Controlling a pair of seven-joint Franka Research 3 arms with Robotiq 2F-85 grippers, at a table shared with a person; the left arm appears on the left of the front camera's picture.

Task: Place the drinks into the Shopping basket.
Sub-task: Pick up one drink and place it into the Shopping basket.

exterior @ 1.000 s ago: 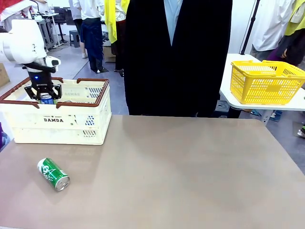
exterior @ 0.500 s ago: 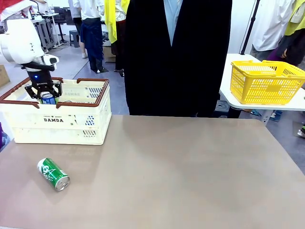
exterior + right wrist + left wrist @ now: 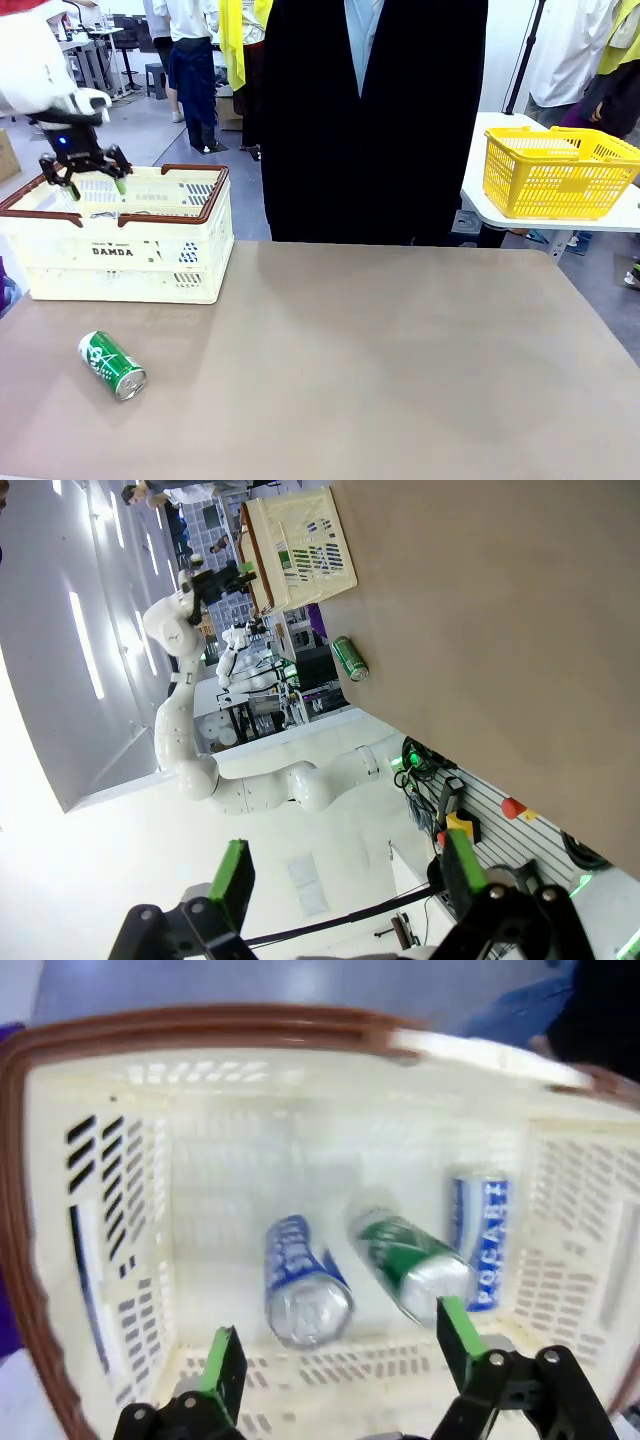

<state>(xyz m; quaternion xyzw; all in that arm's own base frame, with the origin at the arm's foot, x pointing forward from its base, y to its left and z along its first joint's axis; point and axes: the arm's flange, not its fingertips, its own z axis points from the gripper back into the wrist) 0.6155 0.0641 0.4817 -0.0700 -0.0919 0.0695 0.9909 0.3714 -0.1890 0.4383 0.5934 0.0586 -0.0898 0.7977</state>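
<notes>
Over the shopping basket at the table's far left corner, we see the left gripper hovering, jaws apart and empty. Below it, three cans lie on the basket floor: a blue can, a green can, another blue one. A second green can lies near the table's left edge. The right gripper stands spread, empty.
</notes>
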